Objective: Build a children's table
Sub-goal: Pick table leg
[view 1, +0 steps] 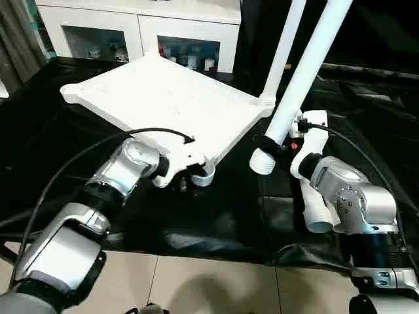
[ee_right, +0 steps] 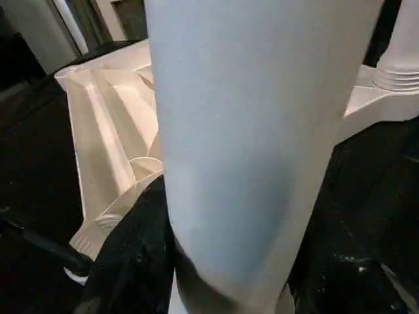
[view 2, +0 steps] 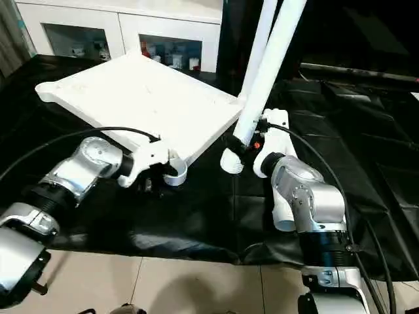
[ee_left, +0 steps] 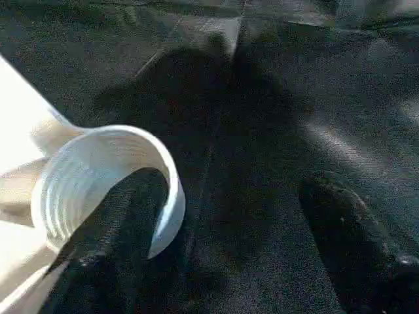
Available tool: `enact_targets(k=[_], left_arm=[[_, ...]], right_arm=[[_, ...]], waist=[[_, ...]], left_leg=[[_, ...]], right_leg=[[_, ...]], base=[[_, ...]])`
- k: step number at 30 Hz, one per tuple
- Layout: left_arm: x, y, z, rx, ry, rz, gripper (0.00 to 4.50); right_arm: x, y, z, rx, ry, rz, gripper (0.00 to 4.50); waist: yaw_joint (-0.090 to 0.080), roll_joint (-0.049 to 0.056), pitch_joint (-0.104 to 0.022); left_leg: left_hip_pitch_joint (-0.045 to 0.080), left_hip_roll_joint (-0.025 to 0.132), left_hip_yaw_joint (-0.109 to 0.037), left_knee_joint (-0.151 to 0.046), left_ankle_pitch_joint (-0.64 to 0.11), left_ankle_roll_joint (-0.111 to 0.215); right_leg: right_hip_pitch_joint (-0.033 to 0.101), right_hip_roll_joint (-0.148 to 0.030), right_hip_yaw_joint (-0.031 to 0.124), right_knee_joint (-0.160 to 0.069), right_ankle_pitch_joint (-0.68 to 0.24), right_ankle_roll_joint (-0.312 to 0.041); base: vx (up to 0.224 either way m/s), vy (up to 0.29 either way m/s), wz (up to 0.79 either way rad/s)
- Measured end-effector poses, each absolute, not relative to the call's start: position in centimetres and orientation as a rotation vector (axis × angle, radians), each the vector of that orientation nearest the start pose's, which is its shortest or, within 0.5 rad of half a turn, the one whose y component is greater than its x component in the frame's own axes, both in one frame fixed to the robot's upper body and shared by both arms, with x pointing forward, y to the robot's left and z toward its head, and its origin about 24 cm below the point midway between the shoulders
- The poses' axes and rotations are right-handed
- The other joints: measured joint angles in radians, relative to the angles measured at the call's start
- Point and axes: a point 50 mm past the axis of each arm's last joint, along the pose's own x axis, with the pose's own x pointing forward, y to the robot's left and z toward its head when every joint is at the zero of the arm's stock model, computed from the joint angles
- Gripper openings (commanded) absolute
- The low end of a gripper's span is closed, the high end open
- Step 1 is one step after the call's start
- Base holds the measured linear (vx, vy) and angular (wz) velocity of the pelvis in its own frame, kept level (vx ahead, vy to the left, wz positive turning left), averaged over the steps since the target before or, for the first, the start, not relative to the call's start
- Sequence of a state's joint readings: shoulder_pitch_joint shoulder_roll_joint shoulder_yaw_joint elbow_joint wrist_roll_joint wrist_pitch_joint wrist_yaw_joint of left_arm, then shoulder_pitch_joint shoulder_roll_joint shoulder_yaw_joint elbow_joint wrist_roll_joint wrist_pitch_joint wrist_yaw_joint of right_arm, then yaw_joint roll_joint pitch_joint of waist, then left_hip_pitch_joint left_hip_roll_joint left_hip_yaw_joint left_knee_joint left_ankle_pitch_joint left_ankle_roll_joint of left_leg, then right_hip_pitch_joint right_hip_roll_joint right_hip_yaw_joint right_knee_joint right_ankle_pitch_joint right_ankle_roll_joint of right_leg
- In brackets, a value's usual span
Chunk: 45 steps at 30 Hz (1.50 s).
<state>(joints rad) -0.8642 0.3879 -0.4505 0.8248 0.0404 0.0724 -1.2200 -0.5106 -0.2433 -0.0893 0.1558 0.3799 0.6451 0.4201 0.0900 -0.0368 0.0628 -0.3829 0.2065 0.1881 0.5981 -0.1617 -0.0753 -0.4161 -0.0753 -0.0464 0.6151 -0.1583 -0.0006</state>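
Silver forearms fill the foreground. Right end effector [view 1: 283, 145] is clenched around a long white leg [view 1: 302, 78], gripping it near its ribbed lower end, which hangs clear above the black cloth; the tube slants up and away. Just behind it, a second leg [view 1: 283, 52] is already standing in the far right corner socket of the table top [view 1: 163, 98]. A third leg [view 1: 315, 209] lies on the cloth beside the right forearm. Over to the left end effector [view 1: 190, 175]: it's at the near corner socket [ee_left: 108, 190], one black finger [ee_left: 105, 235] poking inside the threaded ring, though whether it's pinching the wall, I cannot tell. That top is tilted, ribbed underside up, on the black-draped table [view 1: 229, 216]. White glass-door cabinet [view 1: 137, 26] stands beyond.
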Motion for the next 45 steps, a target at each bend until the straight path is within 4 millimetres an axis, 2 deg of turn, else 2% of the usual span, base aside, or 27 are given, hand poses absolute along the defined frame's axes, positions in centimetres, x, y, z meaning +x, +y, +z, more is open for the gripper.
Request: enact_targets(k=[2, 9, 14, 18, 20, 22, 26, 32, 34, 39, 45], left_arm=[[34.9, 12.3, 8.3, 0.585, 0.543, -1.391, 3.33], [33.5, 11.5, 8.2, 0.501, 0.589, -1.531, 3.28], [32.1, 8.9, 7.3, 0.401, 0.553, -1.617, 3.26], [32.3, 7.0, 7.3, 0.407, 0.458, -1.581, 3.26], [32.9, 7.4, 8.0, 0.444, 0.435, -1.545, 3.55], [33.3, 8.2, 8.8, 0.474, 0.421, -1.523, 3.55], [33.9, 9.6, 10.2, 0.537, 0.371, -1.493, 3.94], [34.9, 11.8, 11.3, 0.721, 0.367, -1.434, 3.94], [35.1, 12.1, 11.3, 0.755, 0.366, -1.418, 3.94], [35.7, 12.2, 9.5, 0.915, 0.371, -1.346, 3.94], [35.9, 11.9, 8.6, 0.989, 0.371, -1.327, 3.94]], right_arm=[[33.3, -15.5, 10.8, 0.194, 0.254, 0.510, 1.89], [33.4, -15.5, 11.1, 0.187, 0.248, 0.513, 1.89], [33.4, -15.7, 11.1, 0.178, 0.243, 0.510, 1.89], [33.4, -15.5, 11.1, 0.170, 0.242, 0.520, 1.89], [33.4, -15.4, 11.1, 0.167, 0.240, 0.522, 1.89], [33.4, -15.5, 11.1, 0.160, 0.240, 0.517, 1.89], [33.4, -15.7, 11.2, 0.147, 0.240, 0.515, 1.89], [33.4, -15.7, 11.2, 0.147, 0.238, 0.521, 1.89], [33.4, -15.7, 11.2, 0.146, 0.238, 0.520, 1.89], [33.4, -15.7, 11.2, 0.147, 0.235, 0.523, 1.89], [33.4, -15.7, 11.2, 0.147, 0.234, 0.522, 1.89]], waist=[[0.000, 0.001, 0.000], [0.002, 0.001, 0.000], [0.008, 0.001, 0.000], [0.008, 0.001, 0.000], [0.001, 0.002, 0.000], [-0.005, 0.004, 0.000], [-0.003, 0.007, 0.000], [-0.001, 0.008, 0.001], [0.000, 0.008, 0.001], [0.000, 0.010, 0.001], [0.000, 0.014, 0.001]], left_leg=[[0.000, 0.000, 0.000, 0.000, 0.000, 0.000], [0.000, 0.000, 0.002, 0.000, 0.000, 0.000], [0.000, 0.000, 0.004, 0.000, -0.001, 0.001], [0.000, 0.000, 0.004, 0.000, -0.001, 0.001], [0.001, 0.001, 0.003, 0.000, -0.001, 0.001], [0.002, 0.001, 0.003, -0.001, -0.001, 0.001], [0.002, 0.001, 0.003, -0.001, -0.001, 0.001], [0.001, 0.000, 0.003, -0.001, -0.001, 0.001], [0.001, 0.000, 0.004, -0.001, -0.001, 0.001], [0.001, 0.000, 0.003, -0.001, -0.001, 0.001], [0.001, 0.000, 0.003, -0.001, -0.001, 0.001]], right_leg=[[0.000, 0.000, 0.000, 0.000, 0.000, 0.000], [0.000, -0.001, 0.001, -0.001, -0.001, -0.001], [0.000, -0.002, 0.001, -0.001, -0.001, -0.001], [0.000, -0.002, 0.000, 0.000, 0.000, -0.001], [-0.001, -0.001, 0.000, 0.001, 0.000, 0.000], [-0.001, -0.001, 0.000, 0.001, 0.000, 0.001], [-0.001, -0.001, 0.000, 0.000, 0.000, 0.000], [-0.001, -0.001, 0.000, -0.001, 0.000, 0.000], [-0.001, -0.001, 0.000, -0.001, 0.000, 0.000], [-0.001, -0.001, 0.000, -0.001, 0.000, 0.000], [-0.001, -0.001, 0.000, -0.001, 0.000, 0.000]], base=[[0.000, 0.000, 0.00], [0.000, 0.000, 0.00], [0.000, 0.000, 0.00], [0.000, 0.000, 0.00], [0.000, 0.000, 0.00], [0.000, 0.000, 0.00], [0.000, 0.000, 0.00], [0.000, 0.000, 0.00], [0.000, 0.000, 0.00], [0.000, 0.000, 0.00], [0.000, 0.000, 0.00]])
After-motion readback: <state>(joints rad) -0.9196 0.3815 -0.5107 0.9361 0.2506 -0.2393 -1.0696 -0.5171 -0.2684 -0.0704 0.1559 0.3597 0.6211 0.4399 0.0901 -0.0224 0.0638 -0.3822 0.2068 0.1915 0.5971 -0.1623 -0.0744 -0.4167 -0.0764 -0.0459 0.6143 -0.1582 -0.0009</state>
